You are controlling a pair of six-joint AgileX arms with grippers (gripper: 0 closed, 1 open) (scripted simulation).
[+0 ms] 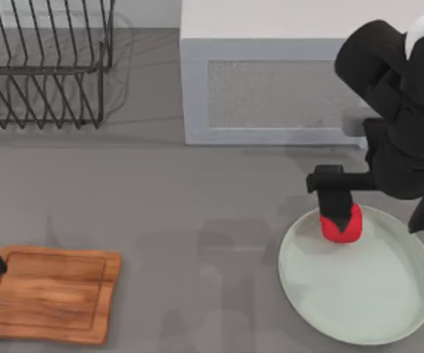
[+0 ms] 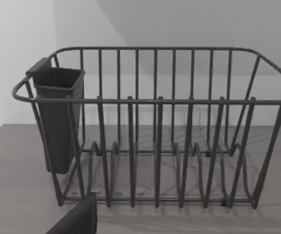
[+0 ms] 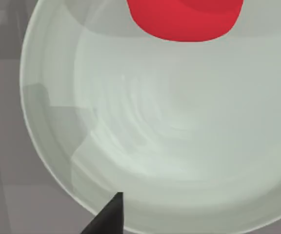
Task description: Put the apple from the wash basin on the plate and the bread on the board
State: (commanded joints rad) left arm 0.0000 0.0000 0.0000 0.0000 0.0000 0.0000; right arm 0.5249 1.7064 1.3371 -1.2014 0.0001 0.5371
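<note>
Top view: a plain grey surface [image 1: 197, 206] is seen, carrying rack [image 1: 43, 62], board [image 1: 50, 294] and plate [image 1: 374, 294]. The apple [image 1: 342, 224] lies on the plate near its far rim, by the open right claw [image 1: 337, 213]. The left claw's state cannot be told.

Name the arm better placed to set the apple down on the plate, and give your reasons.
Right. The right gripper is over the plate's far-left rim with the apple at its fingers. The left arm sits at the table's left edge beside the board.
</note>
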